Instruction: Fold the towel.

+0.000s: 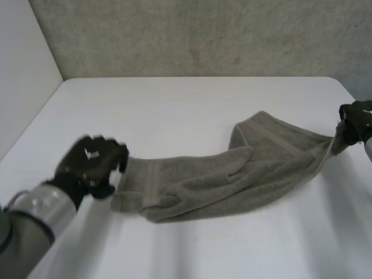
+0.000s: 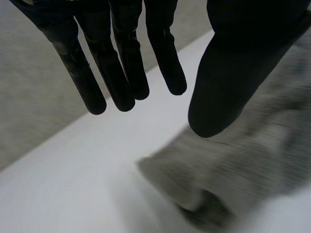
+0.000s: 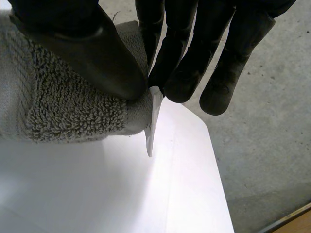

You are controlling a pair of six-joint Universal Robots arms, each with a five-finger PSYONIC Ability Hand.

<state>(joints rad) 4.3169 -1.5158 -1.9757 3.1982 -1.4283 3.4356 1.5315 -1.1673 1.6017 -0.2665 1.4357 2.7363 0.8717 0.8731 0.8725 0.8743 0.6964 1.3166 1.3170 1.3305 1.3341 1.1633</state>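
A grey-green towel (image 1: 232,177) lies bunched in a long band across the white table (image 1: 174,110), from front left to the right edge. My right hand (image 1: 353,123) pinches the towel's right corner; in the right wrist view the thumb (image 3: 92,53) presses the towel (image 3: 63,109) against the fingers (image 3: 182,77). My left hand (image 1: 93,165) hovers at the towel's left end, just beside its hem. In the left wrist view its fingers (image 2: 116,73) are straight and spread, above the towel's end (image 2: 233,165), holding nothing.
A grey concrete wall (image 1: 203,35) rises behind the table and a white panel (image 1: 23,70) stands at the left. The table's right edge (image 3: 214,160) drops off to a grey floor (image 3: 272,145) just past my right hand.
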